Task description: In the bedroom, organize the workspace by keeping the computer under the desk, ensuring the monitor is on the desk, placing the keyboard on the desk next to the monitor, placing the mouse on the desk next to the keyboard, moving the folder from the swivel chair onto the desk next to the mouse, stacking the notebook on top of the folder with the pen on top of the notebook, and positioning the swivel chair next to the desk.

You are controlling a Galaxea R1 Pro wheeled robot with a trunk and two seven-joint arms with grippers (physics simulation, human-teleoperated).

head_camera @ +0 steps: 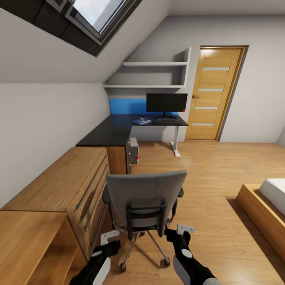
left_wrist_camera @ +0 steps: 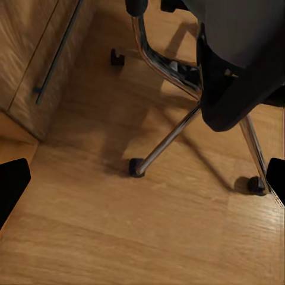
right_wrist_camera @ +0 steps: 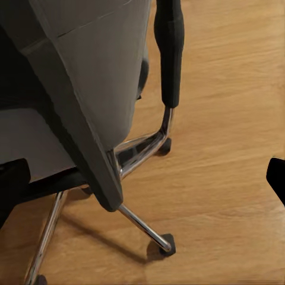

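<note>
Head view: your left gripper (head_camera: 110, 238) and right gripper (head_camera: 183, 230) sit just behind the swivel chair (head_camera: 144, 198), jaws spread, holding nothing; the monitor (head_camera: 166, 103) stands on the desk (head_camera: 118, 130), the computer (head_camera: 134, 150) beneath. Left wrist view: the chair's chrome base and castors rest on the floor (left_wrist_camera: 119, 231). Right wrist view: backrest and armrest are close.

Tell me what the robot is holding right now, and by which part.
Nothing. Both the left gripper and the right gripper hang open behind the swivel chair, their jaws spread apart with only floor between them.
</note>
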